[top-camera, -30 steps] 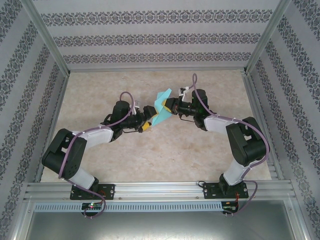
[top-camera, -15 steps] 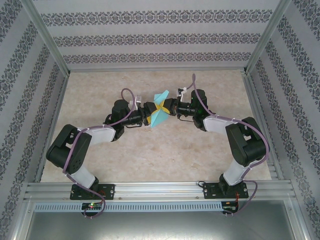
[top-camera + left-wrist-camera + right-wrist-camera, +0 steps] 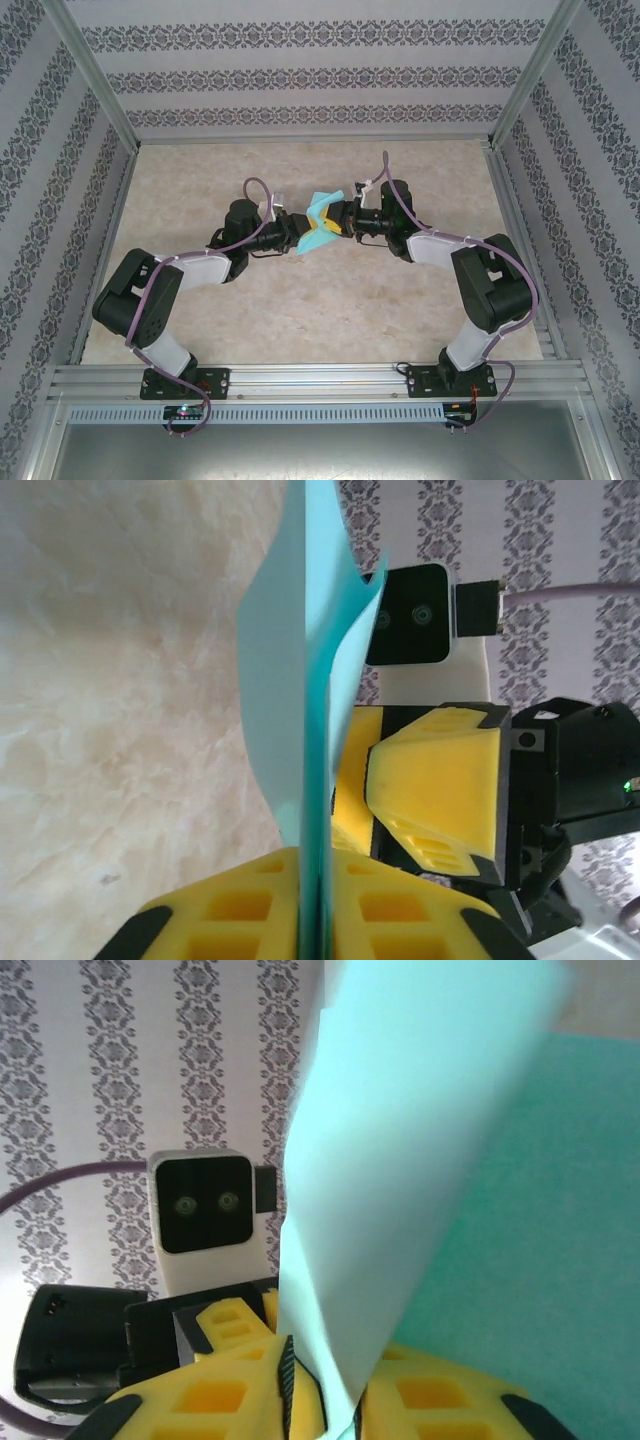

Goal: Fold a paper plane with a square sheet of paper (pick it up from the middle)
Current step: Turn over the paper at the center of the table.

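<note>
Floral-striped walls (image 3: 320, 75), beige marbled tabletop (image 3: 300, 310)

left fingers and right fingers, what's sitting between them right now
The folded turquoise paper stands edge-on between them. The left fingers pinch its near edge and the right fingers sit just beyond it, as seen in the left wrist view.

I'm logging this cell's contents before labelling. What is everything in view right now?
folded paper sheet: one, turquoise, in the air over the table's middle, between both grippers
table: one, beige marbled, under the arms
walls: three, grey-and-white patterned wallpaper, left, far and right
frame rails: several, silver, near edge and corners
cables: two, purple, one along each arm
left gripper: one, yellow fingers, pinched shut on the sheet
right gripper: one, yellow fingers, sheet between them, grip unclear
</note>
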You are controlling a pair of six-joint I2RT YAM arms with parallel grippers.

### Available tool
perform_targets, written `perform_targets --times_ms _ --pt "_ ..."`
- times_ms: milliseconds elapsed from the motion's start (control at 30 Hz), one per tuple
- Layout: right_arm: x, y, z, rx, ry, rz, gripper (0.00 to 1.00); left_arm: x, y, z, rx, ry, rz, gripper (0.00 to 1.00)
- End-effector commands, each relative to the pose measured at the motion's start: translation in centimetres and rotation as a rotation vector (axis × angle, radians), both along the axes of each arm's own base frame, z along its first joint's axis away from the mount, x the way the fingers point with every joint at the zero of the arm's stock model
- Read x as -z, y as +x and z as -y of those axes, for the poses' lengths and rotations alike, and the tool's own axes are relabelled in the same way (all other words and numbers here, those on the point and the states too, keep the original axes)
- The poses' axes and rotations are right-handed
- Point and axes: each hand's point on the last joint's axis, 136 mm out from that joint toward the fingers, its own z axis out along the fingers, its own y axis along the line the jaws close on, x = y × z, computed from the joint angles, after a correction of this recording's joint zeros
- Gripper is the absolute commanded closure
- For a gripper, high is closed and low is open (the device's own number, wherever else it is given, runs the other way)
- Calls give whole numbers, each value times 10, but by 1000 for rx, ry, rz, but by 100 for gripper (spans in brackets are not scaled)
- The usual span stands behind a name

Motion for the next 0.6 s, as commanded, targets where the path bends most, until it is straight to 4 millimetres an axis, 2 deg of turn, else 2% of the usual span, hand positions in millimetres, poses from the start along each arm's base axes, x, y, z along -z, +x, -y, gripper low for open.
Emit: perform_targets --times_ms 0,167,233,300,433,567 --pt "-13 0 13 -1 -53 74 68 4 6 -13 -12 65 44 88" --pt "-7 -1 57 110 -300 131 44 30 3 -33 -20 233 9 90" --pt "-4 -3 76 157 -433 163 36 41 0 -48 -17 416 -2 91" --pt "-3 -4 93 206 -539 187 33 49 -5 -71 -26 645 -5 91" --pt "-4 -7 118 285 -662 223 27 42 -11 -114 -63 1015 11 92" --pt "-6 -7 131 332 -716 243 24 30 -14 -141 -83 1289 19 92"
